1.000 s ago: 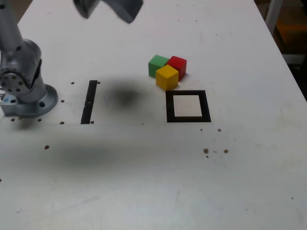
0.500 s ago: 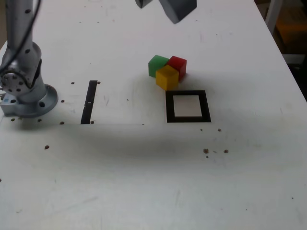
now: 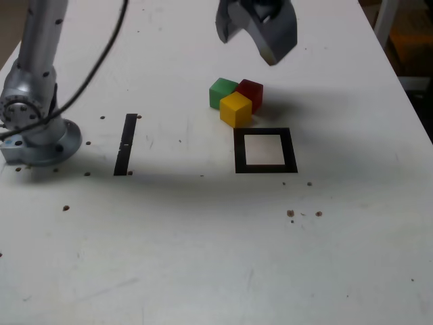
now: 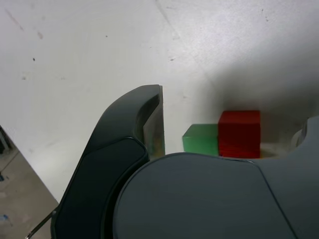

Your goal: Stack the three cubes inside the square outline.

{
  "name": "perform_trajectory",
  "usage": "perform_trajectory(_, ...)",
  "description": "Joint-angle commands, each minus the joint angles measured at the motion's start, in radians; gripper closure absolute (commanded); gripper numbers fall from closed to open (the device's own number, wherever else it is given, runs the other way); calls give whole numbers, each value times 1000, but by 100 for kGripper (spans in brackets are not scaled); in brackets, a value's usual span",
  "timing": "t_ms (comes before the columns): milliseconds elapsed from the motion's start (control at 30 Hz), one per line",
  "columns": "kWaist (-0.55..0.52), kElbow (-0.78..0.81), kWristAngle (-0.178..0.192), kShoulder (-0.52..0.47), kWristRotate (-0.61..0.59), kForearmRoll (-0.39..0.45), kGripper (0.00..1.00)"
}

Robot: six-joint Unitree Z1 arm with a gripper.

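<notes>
Table surface (image 3: 203,250) is pale, with scattered brown specks; a dark cable (image 3: 91,74) crosses the exterior view's upper left, in front of the arm (image 3: 39,61).

Gripper (image 3: 260,51): jaws spread wide, nothing between the tips; located above the table, near the cubes in the exterior view.

Cubes: three, grouped closely on the table. Green (image 3: 222,93) is at the exterior view's left, red (image 3: 250,95) at its right, yellow (image 3: 236,110) in front. None is stacked. The wrist view shows green and red side by side, with yellow almost wholly hidden.

Square (image 3: 239,152): black border, white centre, just beside yellow. All cubes are outside it.

Strip (image 3: 126,144): black, straight, between the arm's base and the square.
</notes>
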Motion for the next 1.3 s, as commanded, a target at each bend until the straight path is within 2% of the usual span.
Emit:
perform_trajectory(0, 2, -5, -3, 12, -2, -7, 0)
perform_trajectory(633, 52, 121, -102, -21, -47, -101, 0)
perform_trajectory(733, 52, 126, -102, -11, -45, -126, 0)
perform_trajectory(867, 52, 127, -75, 0, -39, -146, 0)
perform_trajectory(967, 52, 130, -68, 6, -38, -154, 0)
perform_trajectory(1133, 52, 135, -91, 13, -38, -164, 0)
perform_trajectory(1267, 52, 146, -128, 13, -39, -178, 0)
